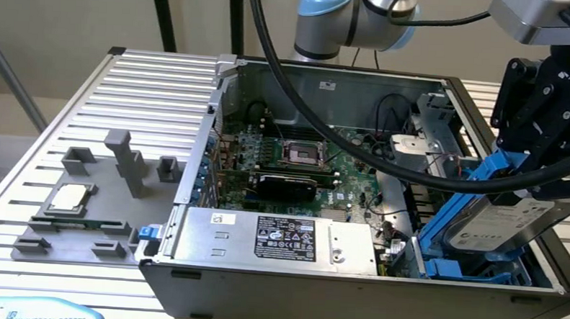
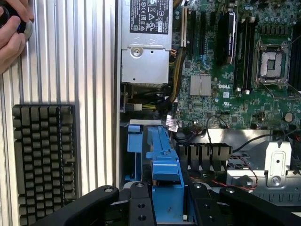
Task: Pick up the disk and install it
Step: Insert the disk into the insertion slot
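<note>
The disk (image 1: 501, 226) is seen at the exterior view's lower right. It is held off the floor of the case, tilted with its labelled silver face turned outward and its blue carrier rails running up toward the hand (image 1: 539, 181). In the wrist view its blue rail (image 2: 164, 157) is seen end-on, with the black fingers (image 2: 141, 205) of the hand (image 2: 167, 207) set on either side of it. The hand is therefore judged to be clamped on the disk, though the contact faces themselves are hidden, so the firmness of the hold can only be presumed.

The disk is judged stiff and dense for its size, with smooth metal faces that could slip and internals that would not tolerate a knock. The plastic rails are likely to flex. It is best held across the rigid side edges, clear of the label face and the connector end.

The lower end of the disk hangs just above the blue drive cage (image 1: 444, 269) in the near right corner of the computer case (image 1: 356, 292). A thick black cable (image 1: 362, 152) crosses in front of the cage and the motherboard (image 1: 295, 167). The power supply (image 1: 272, 238) lies at centre bottom. A processor chip (image 1: 72, 197) rests in a grey fixture on the ribbed surface (image 1: 144, 81) at the exterior view's left.
</note>
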Robot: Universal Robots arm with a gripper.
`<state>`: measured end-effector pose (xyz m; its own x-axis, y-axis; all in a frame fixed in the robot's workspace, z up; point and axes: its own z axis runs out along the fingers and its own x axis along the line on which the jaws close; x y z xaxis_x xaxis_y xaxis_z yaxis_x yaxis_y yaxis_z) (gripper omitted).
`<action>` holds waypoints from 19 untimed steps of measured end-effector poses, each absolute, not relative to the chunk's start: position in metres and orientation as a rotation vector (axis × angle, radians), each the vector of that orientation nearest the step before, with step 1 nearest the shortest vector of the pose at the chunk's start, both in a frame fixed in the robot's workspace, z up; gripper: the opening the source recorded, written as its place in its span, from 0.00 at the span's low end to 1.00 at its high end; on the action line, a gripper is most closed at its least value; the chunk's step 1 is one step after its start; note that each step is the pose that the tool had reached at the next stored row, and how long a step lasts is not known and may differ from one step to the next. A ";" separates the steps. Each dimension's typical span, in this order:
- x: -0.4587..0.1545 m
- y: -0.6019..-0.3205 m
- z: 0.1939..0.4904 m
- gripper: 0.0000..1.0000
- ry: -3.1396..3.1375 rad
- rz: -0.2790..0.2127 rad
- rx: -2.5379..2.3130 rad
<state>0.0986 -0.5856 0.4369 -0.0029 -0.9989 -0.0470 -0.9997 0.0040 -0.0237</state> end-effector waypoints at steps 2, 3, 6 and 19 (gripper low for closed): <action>0.099 -0.584 0.435 0.33 2.191 0.027 -2.183; 0.099 -0.584 0.434 0.33 2.191 0.028 -2.183; 0.100 -0.583 0.432 0.33 2.192 0.030 -2.184; 0.100 -0.584 0.425 0.33 2.200 0.048 -2.192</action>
